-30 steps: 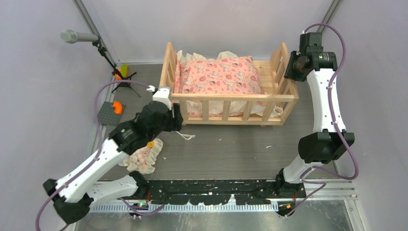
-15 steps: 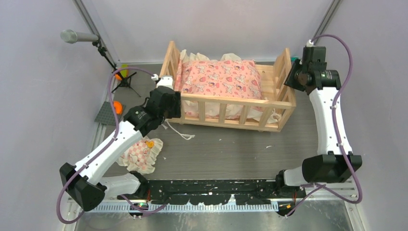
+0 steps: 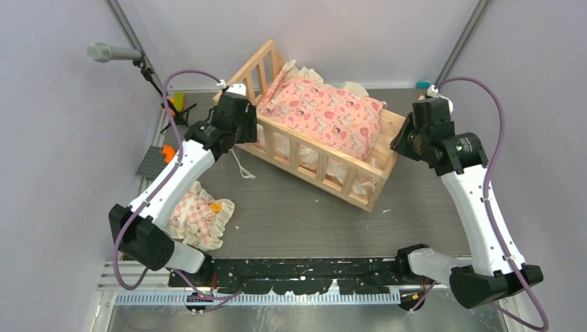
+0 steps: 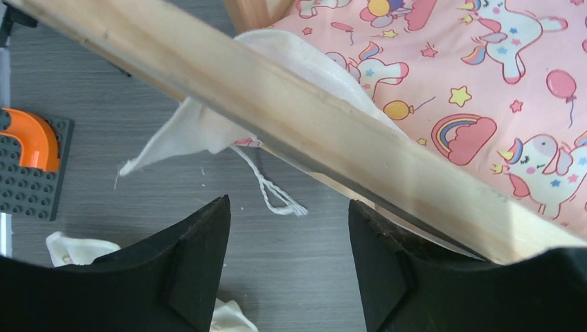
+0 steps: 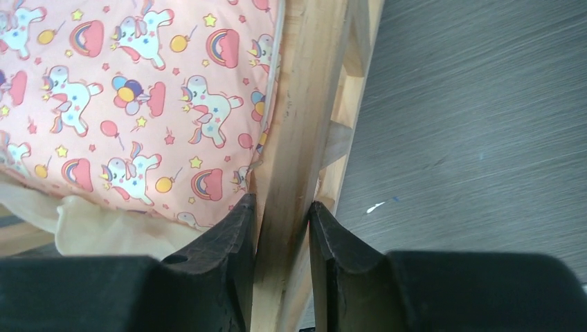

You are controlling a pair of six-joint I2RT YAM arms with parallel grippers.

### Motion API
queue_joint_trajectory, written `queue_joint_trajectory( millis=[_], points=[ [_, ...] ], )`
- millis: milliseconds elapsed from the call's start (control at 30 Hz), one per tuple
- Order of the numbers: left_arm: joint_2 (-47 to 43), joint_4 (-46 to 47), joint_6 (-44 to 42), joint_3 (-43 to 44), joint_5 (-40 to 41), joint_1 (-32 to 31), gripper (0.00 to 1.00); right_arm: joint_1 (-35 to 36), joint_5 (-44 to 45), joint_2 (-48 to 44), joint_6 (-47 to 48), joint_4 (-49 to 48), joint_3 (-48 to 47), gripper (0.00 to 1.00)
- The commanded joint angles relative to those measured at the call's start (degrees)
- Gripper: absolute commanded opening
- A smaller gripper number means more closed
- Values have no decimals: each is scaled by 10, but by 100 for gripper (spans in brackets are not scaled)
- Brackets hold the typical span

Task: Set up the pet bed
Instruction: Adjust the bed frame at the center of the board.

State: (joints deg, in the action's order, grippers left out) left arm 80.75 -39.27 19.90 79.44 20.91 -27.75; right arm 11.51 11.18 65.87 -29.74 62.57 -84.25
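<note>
Right tool [image 5: 282, 207] clamps the pet bed [image 5: 297, 104], left tool [image 4: 289, 202] spread; wrist views crop it.

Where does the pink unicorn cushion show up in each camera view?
Top external: upper middle, the cushion lies inside the pet bed.
Left wrist: upper right corner, the cushion sits behind a slanting wooden rail.
Right wrist: upper left, the cushion is just left of an upright wooden rail.
Shared landmark: the pet bed's pale wooden rail borders the cushion in all three.
</note>
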Motion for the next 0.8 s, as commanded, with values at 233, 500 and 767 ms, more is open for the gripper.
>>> queue_joint_trajectory(
  millis=[233,500,767],
  points=[
    [92,48,-37,113,-42,30,65,111,-125,-87,-92,-33,33,0],
    [122,32,-48,149,-43,49,66,119,-199,-90,-74,-24,40,1],
    [-1,35,-28,79,-28,52,75,119,-55,-97,-33,18,-24,36]
  ],
)
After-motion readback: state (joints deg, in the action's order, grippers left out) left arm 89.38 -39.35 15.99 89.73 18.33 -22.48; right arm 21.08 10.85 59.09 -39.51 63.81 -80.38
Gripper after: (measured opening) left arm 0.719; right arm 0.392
